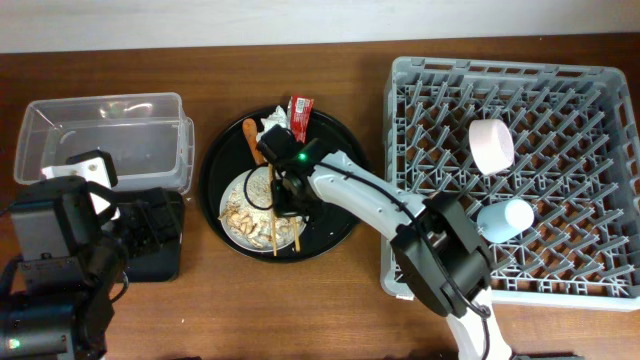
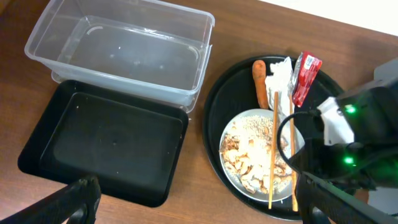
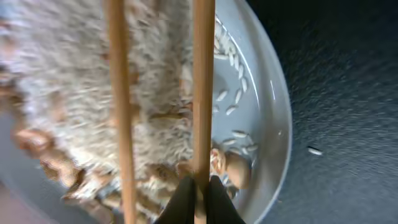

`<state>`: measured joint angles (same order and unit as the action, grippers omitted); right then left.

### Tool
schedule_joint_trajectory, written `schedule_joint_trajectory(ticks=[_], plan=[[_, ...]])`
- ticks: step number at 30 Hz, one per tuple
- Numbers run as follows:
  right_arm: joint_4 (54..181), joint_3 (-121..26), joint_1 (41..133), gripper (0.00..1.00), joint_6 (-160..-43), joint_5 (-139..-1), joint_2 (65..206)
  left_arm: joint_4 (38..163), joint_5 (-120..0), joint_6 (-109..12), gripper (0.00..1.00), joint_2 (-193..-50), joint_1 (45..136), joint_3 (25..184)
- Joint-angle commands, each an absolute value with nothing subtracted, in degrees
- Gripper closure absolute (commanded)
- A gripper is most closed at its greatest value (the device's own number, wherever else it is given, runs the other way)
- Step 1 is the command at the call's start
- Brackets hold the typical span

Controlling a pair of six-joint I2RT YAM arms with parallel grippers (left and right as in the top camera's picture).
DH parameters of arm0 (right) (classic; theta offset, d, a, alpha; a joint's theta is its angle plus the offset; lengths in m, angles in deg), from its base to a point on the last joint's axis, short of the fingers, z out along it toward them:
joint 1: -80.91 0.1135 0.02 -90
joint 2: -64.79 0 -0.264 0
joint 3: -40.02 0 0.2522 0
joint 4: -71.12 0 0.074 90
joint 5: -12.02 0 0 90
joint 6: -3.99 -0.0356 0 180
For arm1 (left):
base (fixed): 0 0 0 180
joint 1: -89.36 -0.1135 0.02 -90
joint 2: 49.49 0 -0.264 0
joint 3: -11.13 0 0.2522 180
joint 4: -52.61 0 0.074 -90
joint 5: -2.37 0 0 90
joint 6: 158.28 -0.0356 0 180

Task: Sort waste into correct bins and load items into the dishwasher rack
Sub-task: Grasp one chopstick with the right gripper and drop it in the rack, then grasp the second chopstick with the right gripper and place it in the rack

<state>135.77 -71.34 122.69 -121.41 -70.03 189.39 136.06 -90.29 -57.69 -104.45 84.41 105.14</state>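
just beside the plate (image 2: 236, 128) with chopsticks (image 2: 272, 162): sausage (image 2: 260, 83), napkin (image 2: 281, 78), wrapper (image 2: 305, 74)

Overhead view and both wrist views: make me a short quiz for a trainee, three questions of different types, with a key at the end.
1. Fill in: the right end effector pinches one of the chopsticks, which lie across the ____.
2. Which things lie in the dishwasher rack? A: white bowl and light-blue cup. B: red wrapper and napkin. C: sausage piece only.
3. True or false: the clear tub holds waste.

Key:
1. The plate.
2. A.
3. False, it is empty.
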Motion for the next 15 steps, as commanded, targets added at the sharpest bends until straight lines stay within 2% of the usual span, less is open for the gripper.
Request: schedule_joint_trajectory(ticks=[1, 6, 9, 13, 14, 15], plan=[[138.5, -72.3, 120.5, 0.96, -118.1, -77.1, 177.5, 136.2, -91.1, -57.0, 0.01, -104.2, 84.3, 105.6], [146.2, -72.3, 108.9, 0.96, -117.6, -84.3, 168.0, 136.3, -91.1, -57.0, 0.01, -104.2, 84.3, 105.6], [149.2, -70.5, 101.0, 0.95, -116.2, -84.3, 170.8, 136.4, -91.1, -57.0, 0.01, -104.2, 84.3, 105.6], [149.2, -66.9, 97.7, 0.95, -114.9, -85.1, 174.7, 136.4, -91.1, -57.0, 0.01, -104.2, 84.3, 105.6], [149.2, -66.9, 97.7, 0.92, -114.7, -85.1, 174.8, 136.6, -91.1, -57.0, 0.01, -104.2, 84.3, 105.6], [149.0, -67.1, 98.0, 0.72, -114.7, -84.9, 174.6, 136.7, -91.1, -57.0, 0.01, -104.2, 84.3, 105.6]])
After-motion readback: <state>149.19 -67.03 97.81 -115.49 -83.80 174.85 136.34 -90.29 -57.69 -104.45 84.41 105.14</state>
